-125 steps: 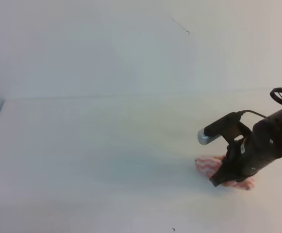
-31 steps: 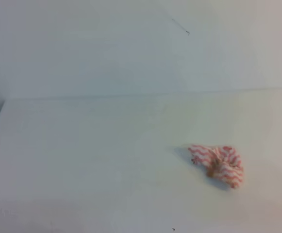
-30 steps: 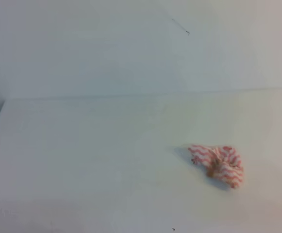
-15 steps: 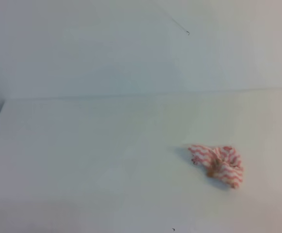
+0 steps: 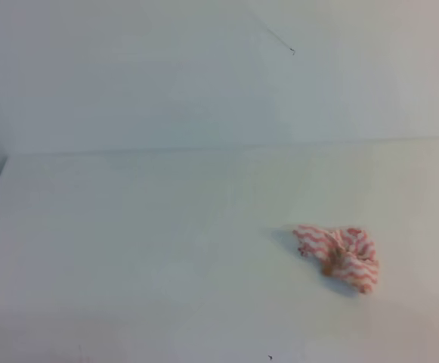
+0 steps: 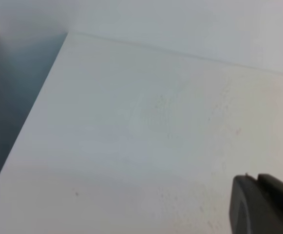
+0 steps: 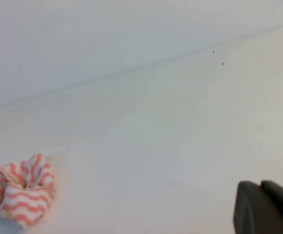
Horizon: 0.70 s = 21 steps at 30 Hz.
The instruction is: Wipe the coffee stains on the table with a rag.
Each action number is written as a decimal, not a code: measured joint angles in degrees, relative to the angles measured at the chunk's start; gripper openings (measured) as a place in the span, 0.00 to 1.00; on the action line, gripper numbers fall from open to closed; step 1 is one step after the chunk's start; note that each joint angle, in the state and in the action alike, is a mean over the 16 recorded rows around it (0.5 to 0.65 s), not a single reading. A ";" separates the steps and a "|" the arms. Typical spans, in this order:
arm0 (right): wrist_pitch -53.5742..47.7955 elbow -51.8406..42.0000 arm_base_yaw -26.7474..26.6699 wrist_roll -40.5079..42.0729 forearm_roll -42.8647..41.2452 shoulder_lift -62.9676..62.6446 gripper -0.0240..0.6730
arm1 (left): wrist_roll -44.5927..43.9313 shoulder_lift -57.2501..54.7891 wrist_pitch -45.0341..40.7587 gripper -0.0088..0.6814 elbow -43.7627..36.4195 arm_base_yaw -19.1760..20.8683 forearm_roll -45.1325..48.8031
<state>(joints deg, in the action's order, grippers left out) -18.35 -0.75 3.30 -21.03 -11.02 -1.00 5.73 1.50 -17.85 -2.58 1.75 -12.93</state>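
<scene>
The table (image 5: pixel 128 249) is a broad, plain white top that fills most of the exterior high view, meeting a pale wall along its far edge. The rag (image 5: pixel 337 255), pink-and-white zigzag cloth, lies bunched on the table's right part, its long axis running from upper left to lower right, with a brownish spot near its middle. No writing or label can be read. The right gripper (image 7: pixel 265 207) shows as a dark tip, well apart from the rag, closed and holding nothing. Whether the left gripper (image 6: pixel 260 204) is wide or narrow cannot be told.
</scene>
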 joint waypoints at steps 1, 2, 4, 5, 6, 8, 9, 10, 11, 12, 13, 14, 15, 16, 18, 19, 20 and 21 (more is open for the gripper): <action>-0.10 0.00 0.00 0.39 0.01 0.00 0.03 | 0.00 0.00 0.00 0.01 0.00 0.00 0.00; -0.27 0.09 0.00 0.85 0.01 0.05 0.03 | 0.00 0.00 0.00 0.01 0.00 0.00 0.00; -0.34 0.01 0.00 1.89 0.06 0.08 0.03 | 0.00 0.00 0.00 0.01 0.00 0.00 0.00; -0.42 0.01 0.00 2.39 0.09 0.08 0.03 | 0.00 0.00 0.00 0.01 0.00 0.00 0.00; -0.51 -0.07 0.00 2.90 0.12 0.07 0.03 | 0.00 0.00 0.00 0.01 0.00 0.00 0.00; -0.56 -0.16 0.00 4.01 0.17 0.06 0.03 | 0.00 0.00 0.00 0.01 0.00 0.00 0.00; -0.63 -0.25 -0.01 4.63 0.21 0.04 0.03 | 0.00 0.00 0.00 0.01 0.00 0.00 0.00; -0.66 -0.24 -0.01 5.38 0.22 0.08 0.03 | 0.00 0.00 0.00 0.01 0.00 0.00 0.00; -0.71 -0.24 -0.01 6.13 0.24 0.08 0.03 | 0.00 0.00 0.00 0.01 0.00 0.00 0.00; -0.75 -0.24 -0.01 6.98 0.26 0.08 0.03 | 0.00 0.00 0.00 0.01 0.00 0.00 0.00; -0.70 -0.33 -0.01 7.87 0.30 0.07 0.03 | 0.00 0.00 0.00 0.01 0.00 0.00 0.00; -0.73 -0.33 -0.01 8.57 0.31 0.09 0.03 | 0.00 0.00 0.00 0.01 0.00 0.00 0.00; -0.68 -0.24 -0.01 9.26 0.32 0.11 0.03 | 0.00 0.00 0.00 0.01 0.00 0.00 0.00; -0.55 -0.33 -0.01 9.82 0.35 0.10 0.03 | 0.00 0.00 0.00 0.01 0.00 0.00 0.00; -0.36 -0.33 -0.01 10.74 0.37 0.09 0.03 | 0.00 0.00 0.00 0.01 0.00 0.00 0.00; -0.41 -0.24 -0.01 11.11 0.35 0.10 0.03 | 0.00 0.00 0.00 0.01 0.00 0.00 0.00; -0.47 -0.15 -0.01 11.47 0.34 0.11 0.03 | 0.00 0.00 -0.06 0.01 0.00 0.00 0.00; -0.43 -0.15 -0.01 11.85 0.34 0.11 0.03 | 0.00 0.00 -0.06 0.01 0.00 0.00 0.00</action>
<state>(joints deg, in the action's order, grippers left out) -18.78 -0.90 3.29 -9.18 -10.68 -0.89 5.73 1.50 -17.91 -2.58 1.75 -12.93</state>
